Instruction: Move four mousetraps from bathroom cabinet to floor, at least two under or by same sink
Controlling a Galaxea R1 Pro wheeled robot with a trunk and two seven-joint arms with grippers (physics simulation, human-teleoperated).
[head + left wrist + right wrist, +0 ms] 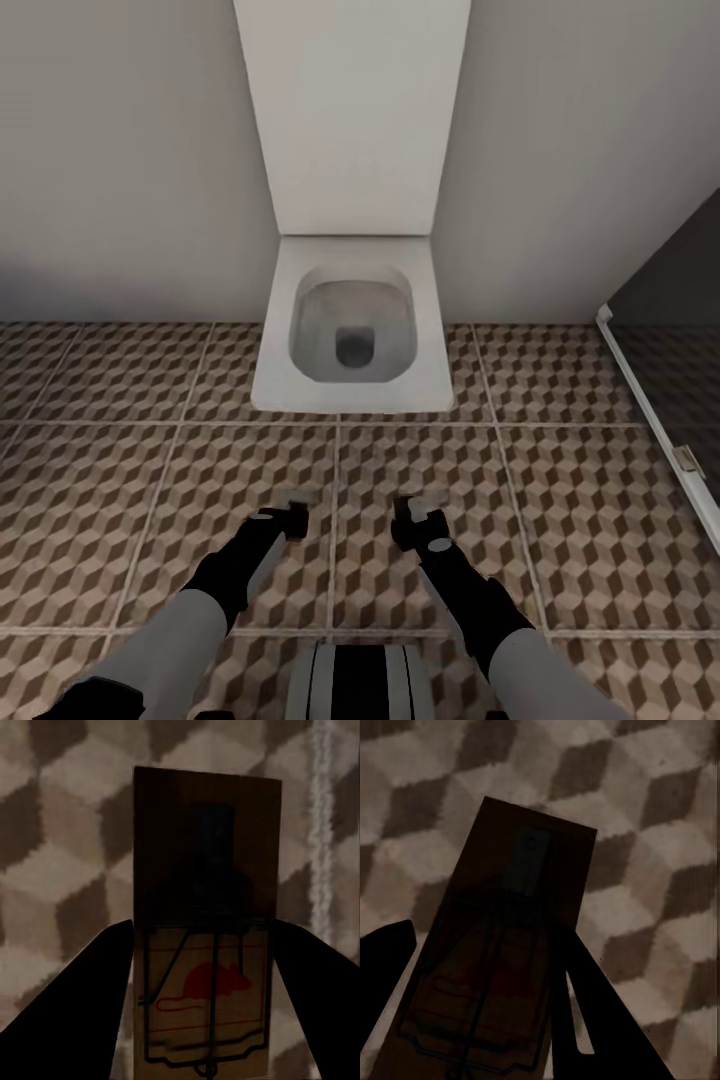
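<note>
L claw (292, 512) clamped on mousetrap (206, 922); R claw (415, 515) clamped on 2nd mousetrap (502, 952). Each trap's long axis runs along its claw's fingers, toward 12 o'clock. Both hang above bathroom floor (560, 500), toilet (352, 330) at 12.

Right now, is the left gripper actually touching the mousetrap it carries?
Touching. In the left wrist view the mousetrap sits between the left gripper's two dark fingers, both edges flush against them, no gap, patterned floor behind.

Head view is evenly, softly lit, its wall (120, 150) shading darker at lower left. Both wrist views are dim, coarse and blurred
</note>
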